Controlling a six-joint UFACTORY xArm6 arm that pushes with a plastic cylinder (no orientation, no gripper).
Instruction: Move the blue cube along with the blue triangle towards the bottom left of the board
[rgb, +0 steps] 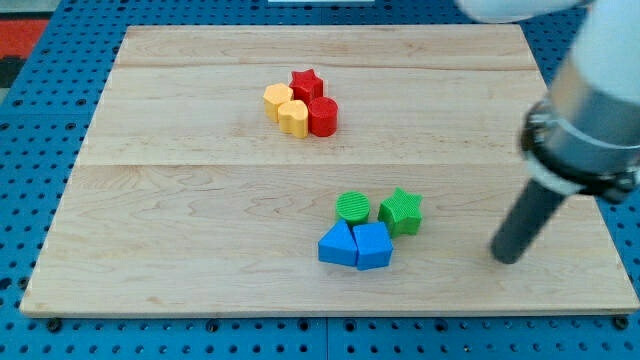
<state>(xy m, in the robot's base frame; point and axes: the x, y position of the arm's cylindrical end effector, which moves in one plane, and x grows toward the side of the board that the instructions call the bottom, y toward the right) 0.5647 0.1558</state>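
The board (200, 270) lies bare from the blue triangle (338, 246) and blue cube (373, 247) toward the view's bottom left. Green cylinder (352, 207) and green star (401, 211) crowd them from above (touching or nearly so), while my tip (507, 257) stands apart on the view's right, with open wood between.

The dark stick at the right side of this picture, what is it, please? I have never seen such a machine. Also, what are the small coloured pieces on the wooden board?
The stick is the end of a robot arm. It has no end effector to grasp with, only a straight rod; my tip slides on the wooden board and pushes things. Nothing is held. There is one camera picture; the camera is fixed.

Near the view's top lies a cluster: red star, red cylinder, and two yellow blocks. Lower down are the green cylinder, green star, blue triangle and blue cube, side by side. The tip stands to the view's right of these, touching none.
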